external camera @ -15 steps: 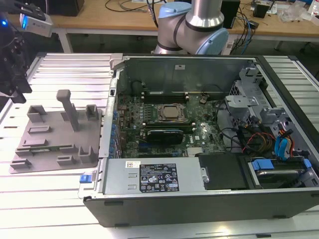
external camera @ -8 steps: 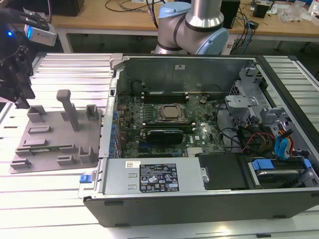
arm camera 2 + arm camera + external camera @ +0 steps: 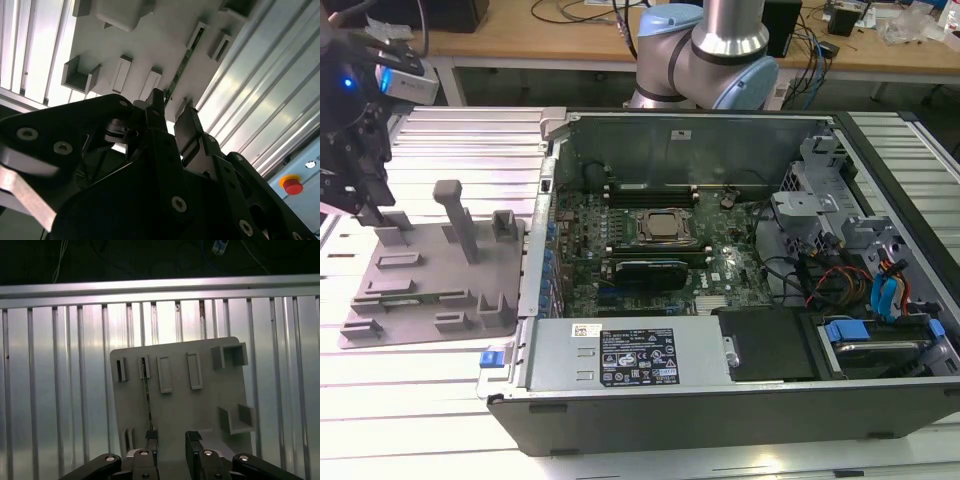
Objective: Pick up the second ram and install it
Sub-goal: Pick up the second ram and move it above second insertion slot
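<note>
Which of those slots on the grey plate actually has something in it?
The slot holding the second ram, a thin green stick standing on edge, running toward the gripper; the plate's other slots look bare.

The gap between the gripper's (image 3: 171,436) parted fingers was free above the grey plate (image 3: 175,410). Raised blocks (image 3: 194,371) crowded beside the green stick (image 3: 148,405). A tall post (image 3: 455,215) and the computer case (image 3: 542,200) stood near.
</note>
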